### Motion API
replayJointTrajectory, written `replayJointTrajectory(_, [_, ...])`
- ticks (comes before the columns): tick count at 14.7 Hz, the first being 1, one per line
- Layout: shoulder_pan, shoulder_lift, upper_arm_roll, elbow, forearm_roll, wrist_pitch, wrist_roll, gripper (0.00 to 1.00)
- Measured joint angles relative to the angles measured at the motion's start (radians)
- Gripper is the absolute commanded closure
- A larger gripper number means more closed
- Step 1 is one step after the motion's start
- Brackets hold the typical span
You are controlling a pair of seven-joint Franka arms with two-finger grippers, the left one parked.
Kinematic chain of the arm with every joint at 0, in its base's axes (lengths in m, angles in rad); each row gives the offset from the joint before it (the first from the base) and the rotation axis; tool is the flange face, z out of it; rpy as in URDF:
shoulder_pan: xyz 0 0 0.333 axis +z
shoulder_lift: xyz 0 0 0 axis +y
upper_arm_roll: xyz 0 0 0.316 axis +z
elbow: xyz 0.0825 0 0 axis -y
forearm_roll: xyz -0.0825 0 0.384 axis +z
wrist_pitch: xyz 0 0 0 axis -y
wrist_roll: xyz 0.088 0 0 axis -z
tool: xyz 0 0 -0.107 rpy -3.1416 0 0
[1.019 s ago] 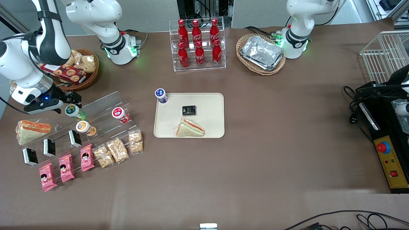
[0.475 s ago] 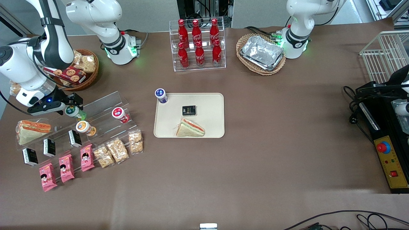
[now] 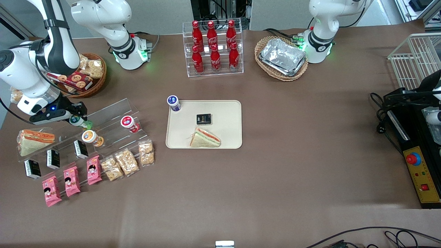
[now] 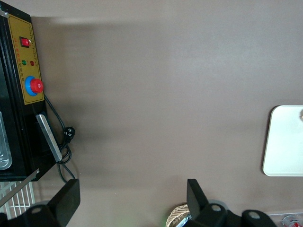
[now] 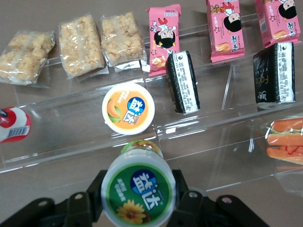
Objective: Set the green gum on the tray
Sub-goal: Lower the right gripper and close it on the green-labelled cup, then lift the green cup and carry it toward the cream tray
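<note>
The green gum (image 3: 79,121) (image 5: 138,191), a green bottle with a white green-ringed lid, lies on the upper step of the clear acrylic rack (image 3: 110,115) toward the working arm's end of the table. My right gripper (image 3: 75,115) (image 5: 138,193) is down over it, one black finger pressed against each side of the lid. The cream tray (image 3: 229,110) (image 4: 283,142) lies at the table's middle, well apart from the gripper. It holds a wrapped sandwich (image 3: 205,137) and a black packet (image 3: 203,119).
An orange-lidded bottle (image 3: 90,137) (image 5: 128,109) lies one step nearer the front camera, and a red bottle (image 3: 128,123) (image 5: 12,125) lies beside it. A blue-lidded bottle (image 3: 173,102) stands at the tray's corner. Snack packs (image 3: 125,162), a cola rack (image 3: 213,48) and two baskets (image 3: 282,57) surround the area.
My gripper has come down over the green gum, and its fingers have closed against the lid. The bottle now shows less from the front.
</note>
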Motion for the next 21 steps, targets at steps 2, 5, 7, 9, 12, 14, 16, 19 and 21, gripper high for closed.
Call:
replayJointTrajectory(2, [0.0, 0.0, 0.0, 0.0, 0.0, 0.0, 0.0, 0.68])
replayJointTrajectory(5, [0.0, -0.005, 0.001, 0.031, 0.0, -0.023, 0.0, 0.68])
replayJointTrajectory(7, [0.002, -0.018, 0.005, 0.104, 0.0, -0.147, 0.0, 0.68])
replayJointTrajectory(9, [0.002, -0.029, 0.008, 0.205, 0.0, -0.298, 0.0, 0.67])
replayJointTrajectory(12, [0.005, -0.04, 0.011, 0.356, 0.0, -0.507, 0.0, 0.67])
replayJointTrajectory(14, [0.007, -0.041, 0.014, 0.442, 0.0, -0.616, 0.0, 0.67])
replayJointTrajectory(16, [0.022, -0.041, 0.016, 0.508, 0.0, -0.673, 0.0, 0.66])
replayJointTrajectory(19, [0.104, -0.041, 0.019, 0.568, 0.001, -0.712, 0.108, 0.65])
replayJointTrajectory(21, [0.191, -0.04, 0.025, 0.594, 0.002, -0.753, 0.26, 0.64])
